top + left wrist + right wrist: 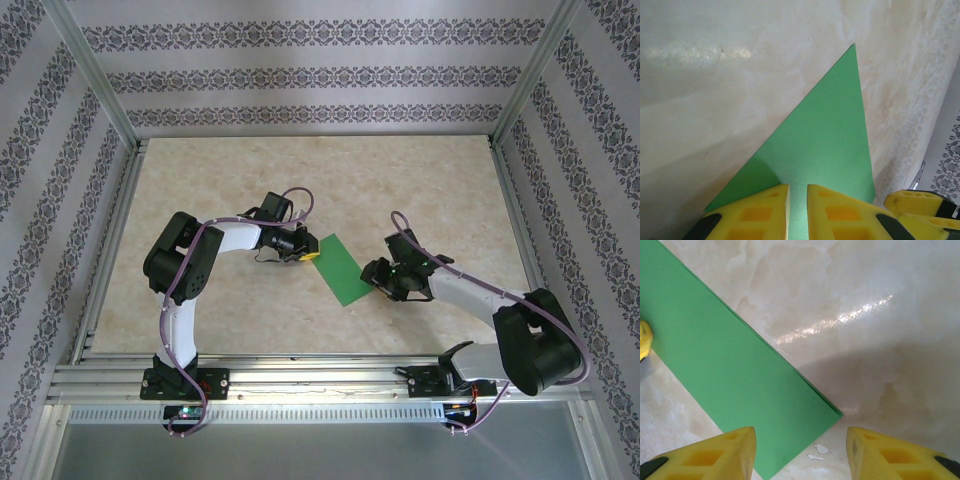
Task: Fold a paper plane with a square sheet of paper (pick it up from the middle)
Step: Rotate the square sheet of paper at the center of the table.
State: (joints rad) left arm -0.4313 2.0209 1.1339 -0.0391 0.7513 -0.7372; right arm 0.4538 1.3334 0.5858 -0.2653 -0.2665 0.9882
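Top external view, starting at the near edge: both arm bases sit on the metal rail [300, 372], and the arms bend in toward the middle of the worktop [300, 170]. That's where the green sheet of paper [340, 268] lies flat, as a long slanted rectangle rather than a square. You've got the left tool [308, 254] at its far-left end and the right tool [374, 284] at its near-right end, then patterned walls [300, 80] beyond. From up here I can't really read either tool's fingers.

Left wrist view helps. Here the left tool [798, 191] has its yellow fingers drawn nearly together with a thin slit between them, tips right at the end of the paper [830, 135]. Pinching or just pressing down? Can't tell. The right tool's fingers [920, 202] poke in at lower right.

Right wrist view: the right tool [800, 432] is released, fingers wide apart either side of the paper's [725, 365] corner, nothing gripped. The paper's long edge looks doubled, a couple of white crumbs [817, 453] lie by the corner, and further off a left-tool fingertip [643, 340] touches the paper.
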